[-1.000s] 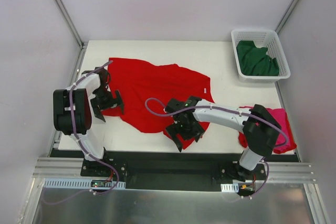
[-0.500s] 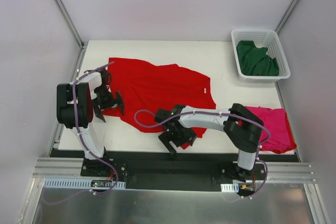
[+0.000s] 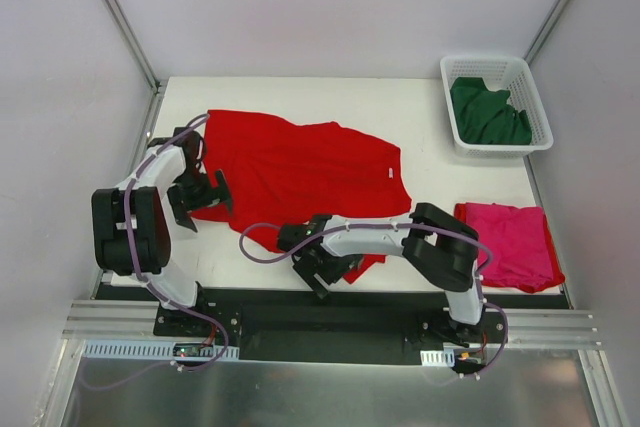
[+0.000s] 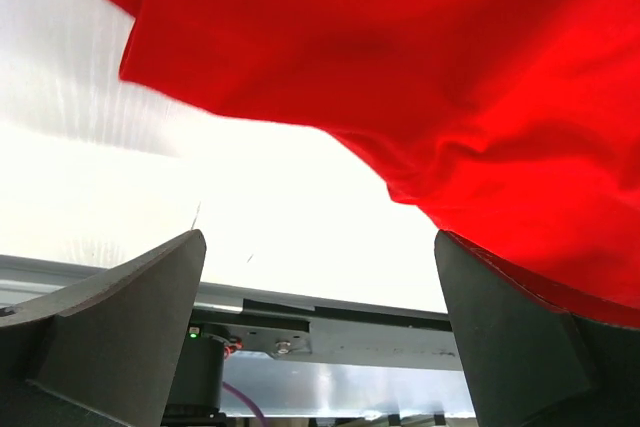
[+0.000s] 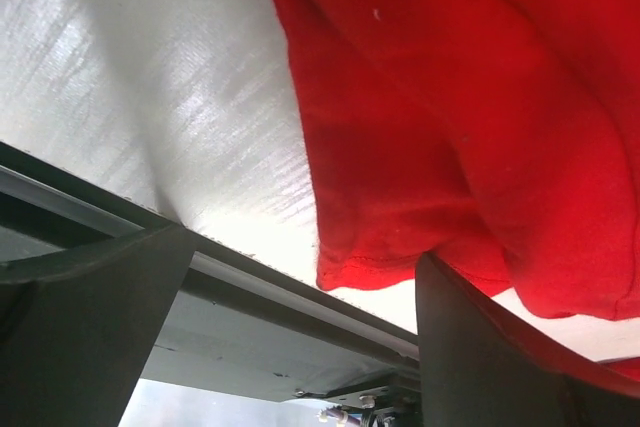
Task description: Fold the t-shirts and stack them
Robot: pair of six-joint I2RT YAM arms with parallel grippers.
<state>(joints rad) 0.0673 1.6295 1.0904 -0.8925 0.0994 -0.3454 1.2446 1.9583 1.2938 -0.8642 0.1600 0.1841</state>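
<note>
Magenta t-shirt folded, table right near corner; red t-shirt spread unfolded; green t-shirt crumpled in basket. Left gripper, right gripper wide open, empty, at red t-shirt near edge. Two folds, stacking left

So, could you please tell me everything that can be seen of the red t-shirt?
The red t-shirt is bright red, soft cotton-looking cloth. It lies on the white table, left of centre, spread open but wrinkled, not folded, its near corner bunched at the table's front edge. The open left end effector stands at its left edge; the open right end effector straddles the near hem. Whether either touches the cloth is unclear.
</note>
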